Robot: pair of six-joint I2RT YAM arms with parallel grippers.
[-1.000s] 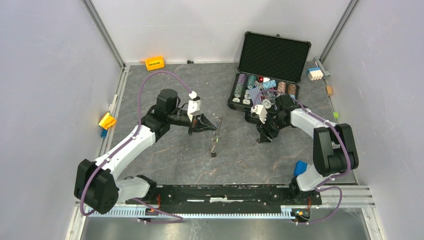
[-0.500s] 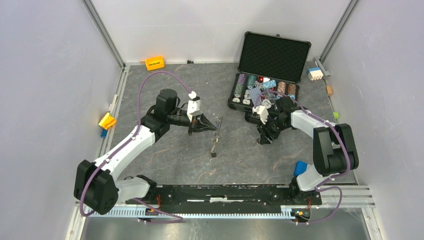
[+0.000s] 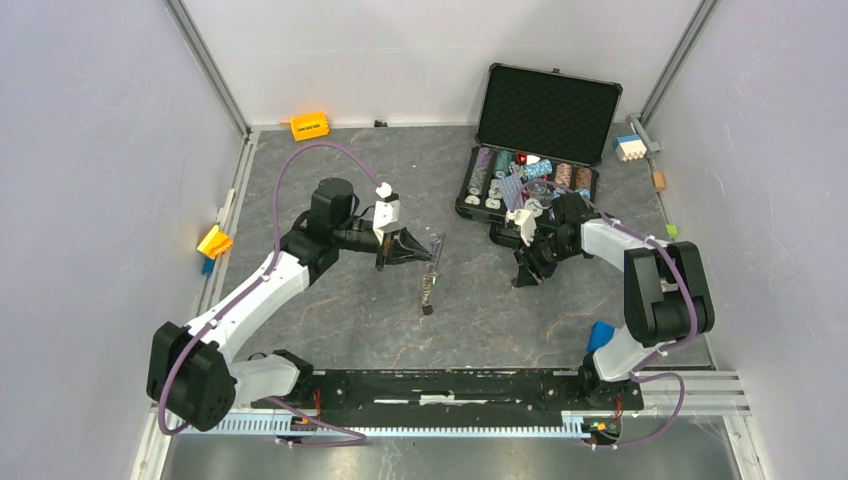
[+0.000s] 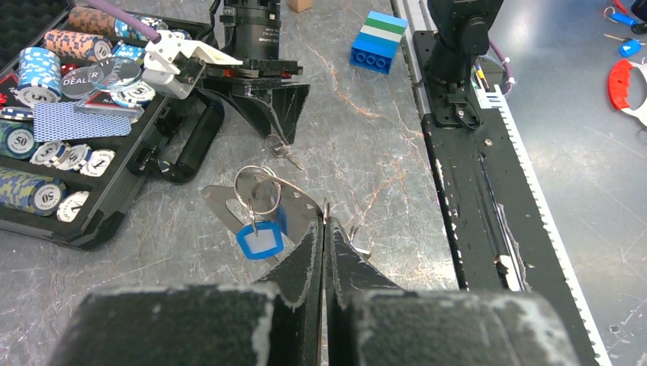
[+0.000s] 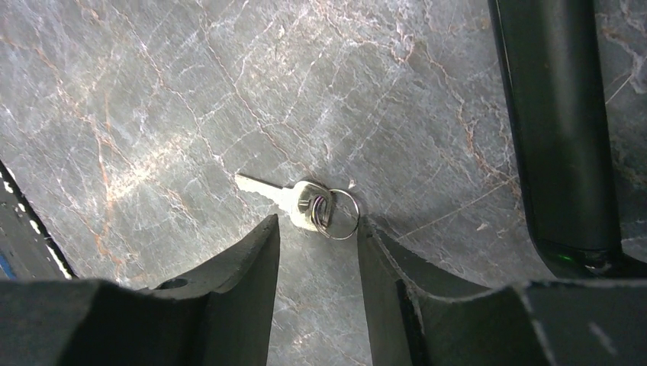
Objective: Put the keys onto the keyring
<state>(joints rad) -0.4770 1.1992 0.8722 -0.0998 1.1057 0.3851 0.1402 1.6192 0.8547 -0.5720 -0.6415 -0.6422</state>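
The right tool (image 5: 317, 229) narrows its jaws, still apart, astride the key (image 5: 294, 200) flat on the table (image 5: 152, 114) as the left tool (image 4: 324, 229) stays clamped on the keyring (image 4: 259, 194) at mid-table; pickup under way, next likely a clean pinch and lift.

Inside a robotics lab's test cell: a left arm (image 3: 262, 288) and a right arm (image 3: 655, 290) stand bolted to a black rail (image 3: 440, 386) at a marble-patterned table (image 3: 340, 320), walled by pale panels (image 3: 90, 150) and aluminium framing (image 3: 205, 62), purple cables (image 3: 290, 170) trailing.

Grey marbled tabletop (image 3: 350, 180) enclosed by plain pale lilac walls (image 3: 90, 150).
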